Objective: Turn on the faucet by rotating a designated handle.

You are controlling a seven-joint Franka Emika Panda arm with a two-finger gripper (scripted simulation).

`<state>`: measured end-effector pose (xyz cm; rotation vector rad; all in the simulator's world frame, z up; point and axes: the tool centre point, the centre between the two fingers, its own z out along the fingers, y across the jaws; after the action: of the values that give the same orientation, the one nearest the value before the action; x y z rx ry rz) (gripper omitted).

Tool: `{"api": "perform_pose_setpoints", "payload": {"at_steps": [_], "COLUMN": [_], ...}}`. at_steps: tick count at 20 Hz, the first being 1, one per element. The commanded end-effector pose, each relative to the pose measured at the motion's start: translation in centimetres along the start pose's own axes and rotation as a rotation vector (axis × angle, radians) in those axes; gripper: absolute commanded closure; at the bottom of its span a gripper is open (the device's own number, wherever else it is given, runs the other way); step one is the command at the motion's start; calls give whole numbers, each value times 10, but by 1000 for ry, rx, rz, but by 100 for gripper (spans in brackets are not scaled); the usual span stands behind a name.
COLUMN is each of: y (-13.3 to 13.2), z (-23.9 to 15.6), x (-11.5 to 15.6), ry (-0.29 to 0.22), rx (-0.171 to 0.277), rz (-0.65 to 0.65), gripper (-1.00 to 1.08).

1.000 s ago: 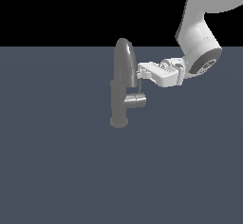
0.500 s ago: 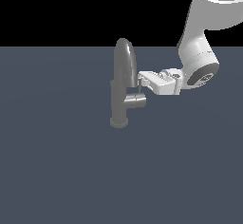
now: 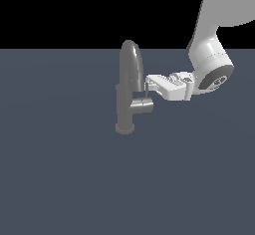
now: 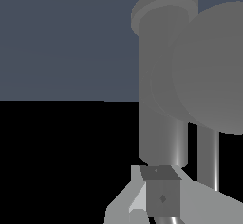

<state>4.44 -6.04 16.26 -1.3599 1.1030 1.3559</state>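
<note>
The grey metal faucet (image 3: 125,99) stands upright on the dark floor, its arched spout (image 3: 131,57) on top. The handle (image 3: 142,106) is a short stub on the side toward the exterior view's right, with a thin lever pin (image 3: 146,96) rising from it. My gripper (image 3: 148,84) reaches in from the right, with its tips beside the spout and level with the upper part of the pin. The fingers look pressed together with nothing between them. In the wrist view the faucet body (image 4: 159,85) and the pin (image 4: 208,156) loom close beyond my fingertips (image 4: 162,195).
A flat dark grey floor (image 3: 60,179) surrounds the faucet. The white arm (image 3: 211,55) comes down from the upper right of the exterior view.
The gripper has dropped lower beside the spout, closer to the lever pin. The handle and pin have not visibly turned.
</note>
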Motion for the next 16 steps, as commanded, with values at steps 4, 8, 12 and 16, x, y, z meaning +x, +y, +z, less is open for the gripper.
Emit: {"api": "perform_pose_setpoints", "payload": {"at_steps": [4,8,12,16], "y": [13,23,33,33], "z": [0,0,0,2], "x": [-3,-5,-7,-7], "ry": [0,0,0,2], "rx": [0,0,0,2], "rz": [0,0,0,-4], "gripper": [108,108,108,108]}}
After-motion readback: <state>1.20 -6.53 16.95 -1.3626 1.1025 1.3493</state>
